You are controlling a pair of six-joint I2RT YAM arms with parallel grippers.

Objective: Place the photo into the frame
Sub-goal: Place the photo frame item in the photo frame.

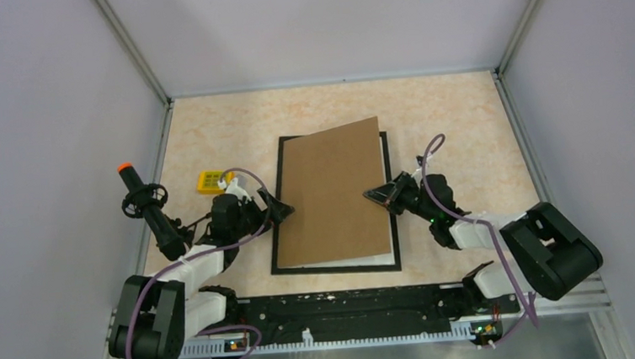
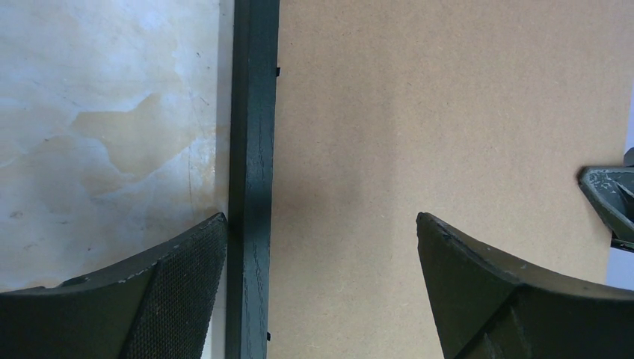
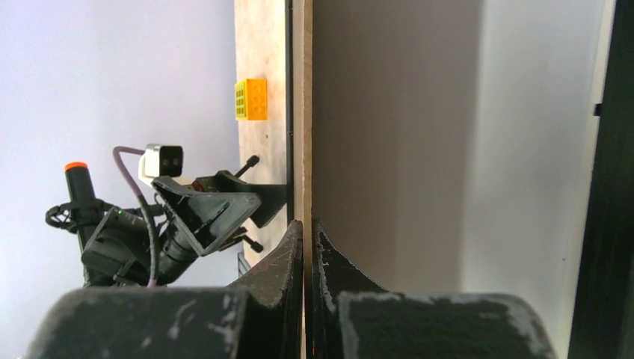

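The black frame [image 1: 275,233] lies flat in the middle of the table. A white sheet, the photo [image 1: 362,261], lies inside it showing only plain white, mostly covered by a brown cardboard sheet [image 1: 332,195]. My right gripper [image 1: 380,195] is shut on the cardboard's right edge and holds that side lifted. The right wrist view shows the thin cardboard edge [image 3: 301,112] pinched in the gripper [image 3: 308,224], with the white photo [image 3: 538,149] below. My left gripper [image 2: 320,217] is open, straddling the frame's left bar [image 2: 253,149] and the cardboard [image 2: 448,112].
A yellow toy block [image 1: 210,182] sits left of the frame. A black rod with an orange cap [image 1: 143,204] stands by the left arm. Grey walls close in the table on three sides, and a metal rail [image 1: 349,312] runs along the near edge.
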